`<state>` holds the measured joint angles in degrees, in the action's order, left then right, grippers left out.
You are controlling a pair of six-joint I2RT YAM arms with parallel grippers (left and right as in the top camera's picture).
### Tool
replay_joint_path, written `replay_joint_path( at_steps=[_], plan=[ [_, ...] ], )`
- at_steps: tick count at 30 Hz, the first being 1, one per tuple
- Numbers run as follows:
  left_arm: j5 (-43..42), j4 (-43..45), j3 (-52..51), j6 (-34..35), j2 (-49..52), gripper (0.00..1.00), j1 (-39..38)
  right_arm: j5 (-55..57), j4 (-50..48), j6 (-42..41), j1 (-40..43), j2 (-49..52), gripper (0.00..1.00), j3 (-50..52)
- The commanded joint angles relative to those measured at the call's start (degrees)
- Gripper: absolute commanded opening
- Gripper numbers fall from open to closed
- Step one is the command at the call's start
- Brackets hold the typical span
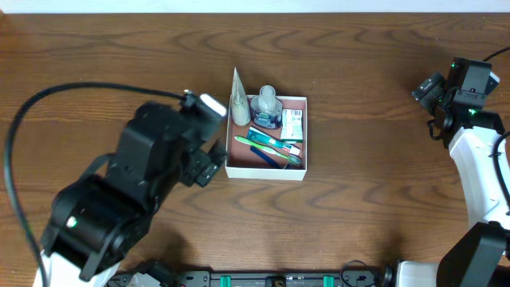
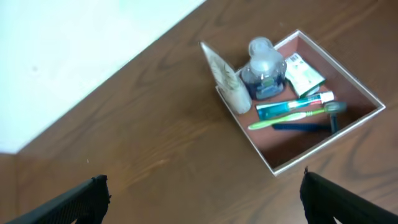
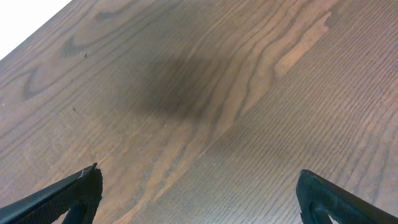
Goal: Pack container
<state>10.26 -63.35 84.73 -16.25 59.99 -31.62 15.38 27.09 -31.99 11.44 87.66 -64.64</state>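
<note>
The container (image 1: 298,174) is a square white-walled box with a reddish-brown floor at the table's middle; it also shows in the left wrist view (image 2: 367,96). Inside lie a clear bottle with blue liquid (image 1: 266,105), a green-and-white packet (image 1: 292,124), a blue-green tube (image 1: 275,140), a green toothbrush (image 1: 267,149) and a dark razor (image 2: 334,112). A pale tube (image 1: 238,100) leans upright against its left wall. My left gripper (image 2: 202,193) is open and empty, just left of the container. My right gripper (image 3: 199,190) is open and empty over bare wood at the far right.
The table is dark wood (image 1: 374,72). The left arm's black body (image 1: 135,191) covers the front left. The right arm (image 1: 478,159) runs along the right edge. A white surface (image 2: 62,56) lies beyond the table's far edge.
</note>
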Motion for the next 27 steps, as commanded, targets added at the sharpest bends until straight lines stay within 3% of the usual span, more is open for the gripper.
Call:
replay_joint_path(
  at_steps=[1,8,15,20,27],
  plan=[
    [0.94,-6.56,-0.35,3.72,-1.81,0.98,0.31,0.46,-0.07,0.33,0.28,0.11,0.99,-0.07],
    [-6.38,-19.63,-0.68,9.55,-2.40,0.98,0.31,0.46,-0.04,0.33,0.28,0.11,0.99,-0.07],
    [-6.86,-19.85,-7.26,13.60,-2.47,0.98,0.31,0.46,-0.07,0.33,0.28,0.11,0.99,-0.07],
    [-6.86,-8.07,-15.37,13.55,-4.66,0.98,2.27,0.46,-0.04,0.33,0.28,0.11,0.99,-0.07],
    [-8.28,24.04,-34.53,13.55,-17.11,0.98,11.23,0.48,-0.07,0.33,0.28,0.11,0.99,-0.07]
  ],
)
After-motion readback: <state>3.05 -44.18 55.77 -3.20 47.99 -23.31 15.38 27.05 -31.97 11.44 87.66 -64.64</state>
